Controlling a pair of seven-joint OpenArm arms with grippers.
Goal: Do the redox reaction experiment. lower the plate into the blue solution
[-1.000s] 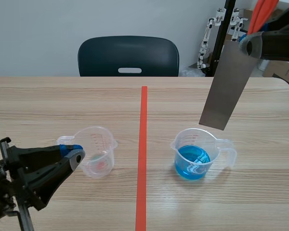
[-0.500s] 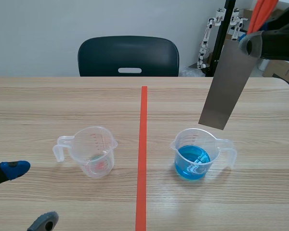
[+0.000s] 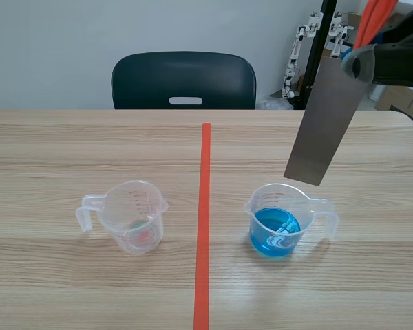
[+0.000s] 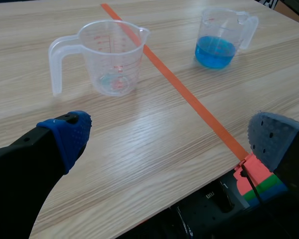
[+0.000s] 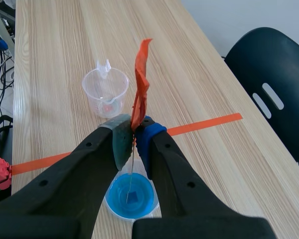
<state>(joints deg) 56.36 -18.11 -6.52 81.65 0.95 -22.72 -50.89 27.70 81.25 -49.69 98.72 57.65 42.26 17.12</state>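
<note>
Here, starting at our left, the left gripper (image 4: 168,138) sits low over the near edge of the table (image 3: 55,151), its fingers spread wide with nothing between them, well apart from the work. Ahead of it stands the clear measuring cup (image 3: 134,218), with no blue liquid in it, then the orange tape line (image 3: 204,206). Right of the line stands the cup of blue solution (image 3: 281,221), handle pointing right. The grey plate (image 3: 325,120) hangs in the air above it, clamped at its upper end by the right gripper (image 5: 133,142), whose pads press on its two faces. Its long axis runs steeply down and leans a little, so the lower edge sits left of the grip, above the cup's mouth and not yet in the liquid. From the right wrist we look down the plate edge-on and see the blue pool directly under the fingers. We judge the coming move to be a nearly straight descent by the right arm, the only arm near.
</note>
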